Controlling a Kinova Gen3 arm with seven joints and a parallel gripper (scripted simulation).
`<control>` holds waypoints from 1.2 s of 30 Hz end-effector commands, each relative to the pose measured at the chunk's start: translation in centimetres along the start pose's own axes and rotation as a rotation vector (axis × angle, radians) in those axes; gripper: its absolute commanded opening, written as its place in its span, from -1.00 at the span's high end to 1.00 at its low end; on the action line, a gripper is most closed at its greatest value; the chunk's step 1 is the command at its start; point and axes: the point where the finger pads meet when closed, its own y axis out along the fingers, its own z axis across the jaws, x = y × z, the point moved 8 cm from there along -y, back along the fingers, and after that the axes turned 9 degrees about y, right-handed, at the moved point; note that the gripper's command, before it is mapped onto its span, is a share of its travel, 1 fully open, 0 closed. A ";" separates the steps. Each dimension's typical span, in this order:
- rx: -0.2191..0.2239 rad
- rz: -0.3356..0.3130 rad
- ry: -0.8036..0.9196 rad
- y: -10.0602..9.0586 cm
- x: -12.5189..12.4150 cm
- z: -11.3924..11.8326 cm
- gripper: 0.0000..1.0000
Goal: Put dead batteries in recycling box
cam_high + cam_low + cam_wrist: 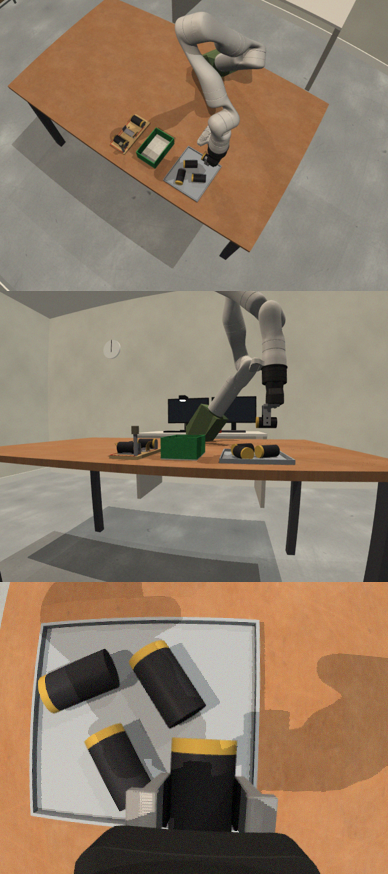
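Battery held crosswise in my pincer, both fingers snug on its sides, I hover above the tray, whose low corner points at the surface's long near edge. Three batteries lie there; I judge the free patch at the tray's corner farthest from that edge to be my place. I should lower straight and level, keep my left-hand finger off the neighbouring battery, and open only once it rests, lest it roll.
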 end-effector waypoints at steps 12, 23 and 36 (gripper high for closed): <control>0.010 -0.002 -0.015 3.3 0.6 0.4 -0.15; 0.010 -0.002 -0.015 3.3 0.6 0.4 -0.15; 0.010 -0.002 -0.015 3.3 0.6 0.4 -0.15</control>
